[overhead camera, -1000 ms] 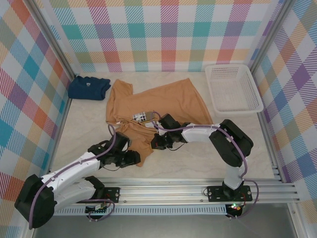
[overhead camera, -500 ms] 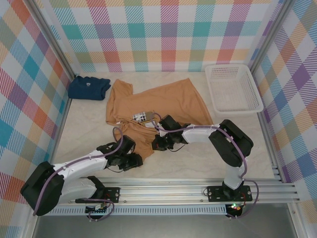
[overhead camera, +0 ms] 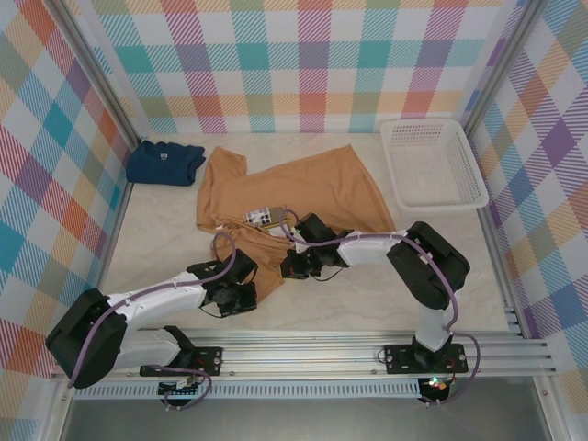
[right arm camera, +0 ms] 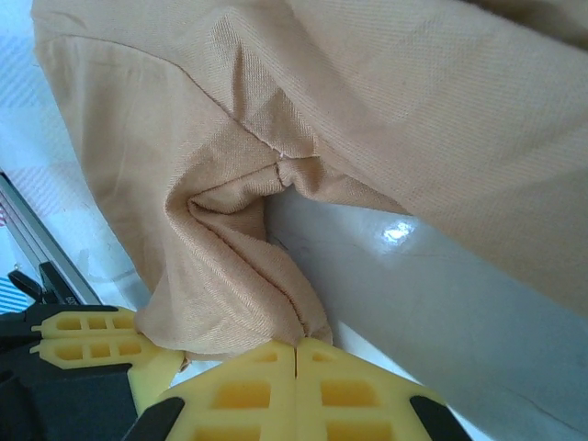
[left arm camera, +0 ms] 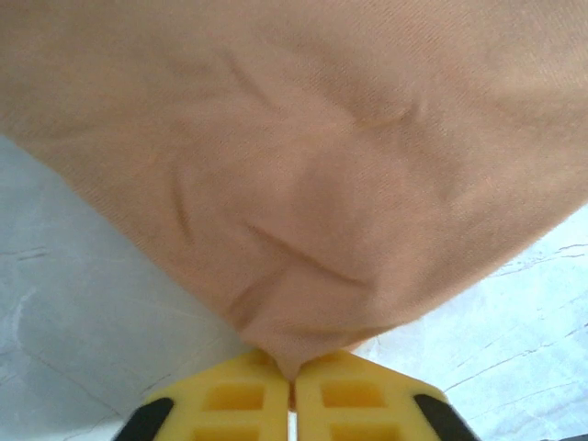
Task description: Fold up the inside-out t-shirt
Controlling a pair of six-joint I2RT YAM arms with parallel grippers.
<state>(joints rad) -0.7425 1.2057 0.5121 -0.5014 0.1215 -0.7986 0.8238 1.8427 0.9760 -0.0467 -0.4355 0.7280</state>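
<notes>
The inside-out t-shirt [overhead camera: 303,188] lies spread across the back middle of the table, tan, with a white tag [overhead camera: 262,217] near its collar. Its near flap hangs toward the arms. My left gripper [overhead camera: 246,296] is at that flap's near corner, and in the left wrist view the yellow jaws [left arm camera: 292,384] are shut on the tip of the t-shirt [left arm camera: 303,184]. My right gripper [overhead camera: 292,266] sits at the flap's right edge. Its jaws [right arm camera: 296,351] are shut on a bunched fold of the t-shirt [right arm camera: 230,266]. The left gripper's yellow fingers [right arm camera: 84,336] show close beside that fold.
A folded navy shirt [overhead camera: 163,162] lies in the back left corner. A white plastic basket [overhead camera: 432,165] stands at the back right. Checkered walls close in three sides, and a metal rail [overhead camera: 367,354] runs along the near edge.
My left arm came down to the flap's near corner, and its jaws closed on the fabric. The right gripper kept its place and its grip.
</notes>
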